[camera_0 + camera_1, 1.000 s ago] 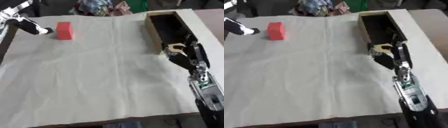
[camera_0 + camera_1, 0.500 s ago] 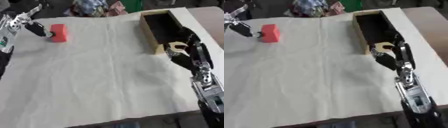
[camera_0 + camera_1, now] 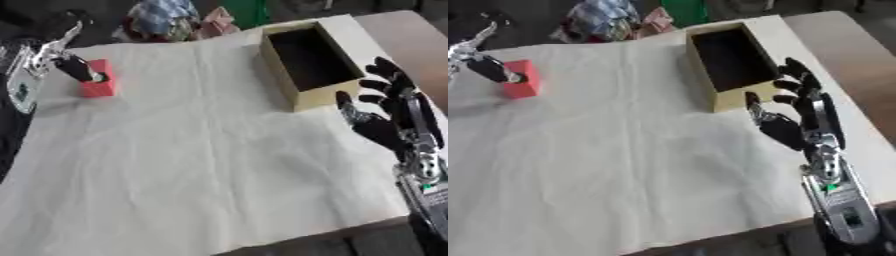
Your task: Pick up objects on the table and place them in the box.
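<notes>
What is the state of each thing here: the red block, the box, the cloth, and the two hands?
red block: on the cloth, at the far left, left hand's fingers on it.
box: open, nothing visible inside, at the far right.
white cloth: spread out, wrinkled.
left hand: at the block, grip unclear.
right hand: open, beside the box's near end, holding nothing.

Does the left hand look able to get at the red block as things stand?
Probably yes. The left hand is already at the small red rectangular block, its dark fingers on the block's top, and nothing lies between them on the white cloth. Whether the fingers have closed around it is unclear.
</notes>
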{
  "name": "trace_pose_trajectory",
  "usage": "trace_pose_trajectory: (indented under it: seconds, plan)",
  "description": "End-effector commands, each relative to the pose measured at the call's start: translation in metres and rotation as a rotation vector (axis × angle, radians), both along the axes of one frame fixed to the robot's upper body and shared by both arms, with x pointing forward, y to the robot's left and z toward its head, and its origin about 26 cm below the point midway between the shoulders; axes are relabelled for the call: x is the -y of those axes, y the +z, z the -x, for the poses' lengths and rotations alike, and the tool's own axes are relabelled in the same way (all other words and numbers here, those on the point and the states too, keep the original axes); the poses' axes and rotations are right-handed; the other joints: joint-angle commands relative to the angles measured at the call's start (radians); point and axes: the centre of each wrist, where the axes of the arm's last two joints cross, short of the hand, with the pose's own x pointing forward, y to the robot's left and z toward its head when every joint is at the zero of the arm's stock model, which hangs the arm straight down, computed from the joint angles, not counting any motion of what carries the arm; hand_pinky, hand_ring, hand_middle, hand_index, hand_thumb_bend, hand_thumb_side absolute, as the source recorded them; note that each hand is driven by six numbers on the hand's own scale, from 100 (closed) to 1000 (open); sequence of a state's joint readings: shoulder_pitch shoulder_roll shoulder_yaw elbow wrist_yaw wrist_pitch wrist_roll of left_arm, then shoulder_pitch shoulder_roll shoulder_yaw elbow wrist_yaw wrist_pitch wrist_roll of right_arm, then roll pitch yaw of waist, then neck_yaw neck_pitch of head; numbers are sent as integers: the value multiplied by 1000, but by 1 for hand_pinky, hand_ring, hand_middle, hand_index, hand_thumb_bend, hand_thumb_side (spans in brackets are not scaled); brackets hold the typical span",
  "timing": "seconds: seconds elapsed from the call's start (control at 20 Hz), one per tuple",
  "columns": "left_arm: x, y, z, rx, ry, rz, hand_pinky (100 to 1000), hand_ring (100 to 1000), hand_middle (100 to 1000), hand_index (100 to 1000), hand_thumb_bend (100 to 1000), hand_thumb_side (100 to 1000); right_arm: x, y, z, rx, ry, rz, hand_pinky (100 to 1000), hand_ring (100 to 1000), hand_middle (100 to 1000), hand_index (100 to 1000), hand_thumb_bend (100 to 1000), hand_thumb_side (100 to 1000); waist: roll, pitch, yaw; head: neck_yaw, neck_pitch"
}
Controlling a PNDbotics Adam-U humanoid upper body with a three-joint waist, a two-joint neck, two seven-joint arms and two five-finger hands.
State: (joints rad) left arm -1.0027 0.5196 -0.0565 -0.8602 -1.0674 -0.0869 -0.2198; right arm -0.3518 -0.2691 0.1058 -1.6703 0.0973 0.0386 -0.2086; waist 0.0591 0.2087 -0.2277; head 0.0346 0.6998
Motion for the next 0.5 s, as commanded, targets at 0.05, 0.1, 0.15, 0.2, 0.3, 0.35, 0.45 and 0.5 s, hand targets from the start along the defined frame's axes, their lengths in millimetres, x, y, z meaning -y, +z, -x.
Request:
trace_pose_trajectory:
  seconds: [0.05, 0.1, 0.15, 0.2, 0.3, 0.35, 0.45, 0.5]
  plan:
    - [-20, 22, 3, 28, 55, -21, 861, 857, 873, 898, 690, 159, 1, 12, 0, 40, 7, 10, 719, 811, 847, 946, 361, 157, -3, -12, -9, 17, -15]
    - [-24, 22, 3, 19, 66, -21, 863, 858, 874, 899, 693, 160, 0, 12, 0, 41, 7, 9, 719, 811, 847, 946, 360, 158, -3, -10, -14, 21, -17]
    - [-27, 22, 4, 11, 76, -19, 866, 859, 876, 900, 697, 161, 0, 12, 0, 41, 7, 8, 719, 811, 847, 946, 359, 159, -3, -7, -19, 25, -19]
    - [-29, 22, 4, 6, 83, -17, 867, 860, 877, 901, 698, 162, 0, 12, 0, 41, 8, 7, 719, 811, 847, 945, 360, 159, -3, -5, -22, 28, -20]
    - [-33, 21, 4, -8, 93, -9, 870, 861, 881, 906, 699, 163, 0, 12, -1, 40, 8, 5, 719, 811, 847, 945, 360, 159, -5, -2, -27, 38, -19]
    - [-35, 21, 5, -17, 95, -6, 871, 861, 881, 906, 701, 164, 0, 12, -1, 39, 7, 4, 719, 811, 847, 945, 360, 160, -6, -1, -28, 42, -19]
    - [-37, 22, 5, -31, 96, -4, 873, 861, 882, 907, 702, 166, 0, 12, -1, 38, 4, 2, 719, 811, 847, 945, 358, 161, -7, 1, -28, 54, -20]
    - [-38, 23, 5, -37, 98, -2, 873, 861, 882, 907, 701, 166, 0, 12, -1, 39, 4, 1, 719, 811, 846, 945, 358, 160, -7, 2, -28, 61, -21]
